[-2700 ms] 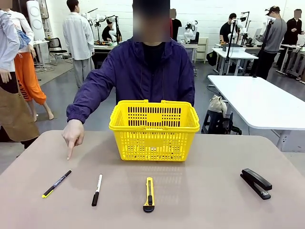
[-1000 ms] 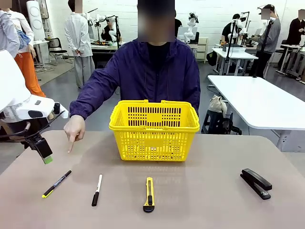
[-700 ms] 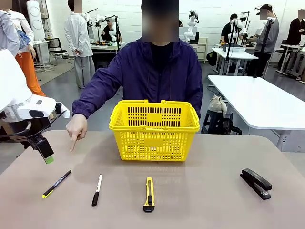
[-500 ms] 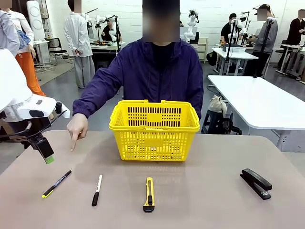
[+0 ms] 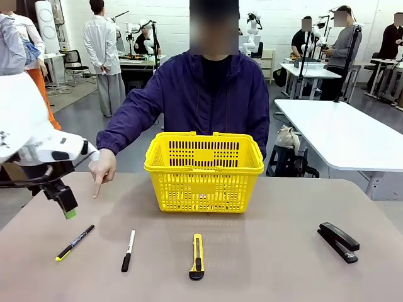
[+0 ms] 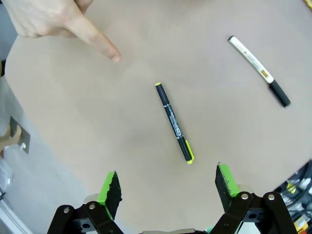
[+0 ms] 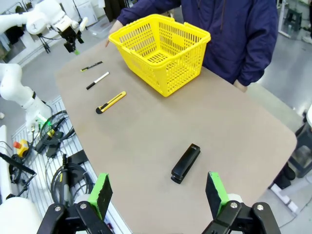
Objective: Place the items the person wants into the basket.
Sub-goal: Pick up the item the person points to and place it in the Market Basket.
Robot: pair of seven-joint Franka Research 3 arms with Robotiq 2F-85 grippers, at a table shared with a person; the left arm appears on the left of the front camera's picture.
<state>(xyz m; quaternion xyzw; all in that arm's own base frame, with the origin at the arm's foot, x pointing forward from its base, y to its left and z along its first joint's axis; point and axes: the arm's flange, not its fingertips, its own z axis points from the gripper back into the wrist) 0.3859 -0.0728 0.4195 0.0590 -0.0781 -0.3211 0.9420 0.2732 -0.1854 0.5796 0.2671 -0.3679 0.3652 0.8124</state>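
Note:
The person's hand (image 5: 101, 171) points a finger down at the table's left part, beyond a slim black pen (image 5: 74, 242) with a yellow end. My left gripper (image 5: 68, 211) hangs open well above the table, on the near side of that pen. In the left wrist view the pen (image 6: 174, 122) lies ahead of the open gripper (image 6: 168, 184), with the pointing finger (image 6: 100, 44) farther off. The yellow basket (image 5: 203, 170) stands at the middle back, in front of the person. A black stapler (image 5: 338, 241) lies at the right. My right gripper (image 7: 158, 190) is open, high above the stapler (image 7: 185, 163).
A white marker (image 5: 128, 250) with a black cap lies right of the pen. A yellow-and-black box cutter (image 5: 197, 257) lies in front of the basket. The right wrist view shows the table's near edge (image 7: 92, 161) with cables on the floor below.
My left arm has come in from the left and moved well right and down toward the pen. The person's hand has drawn back a little but keeps pointing.

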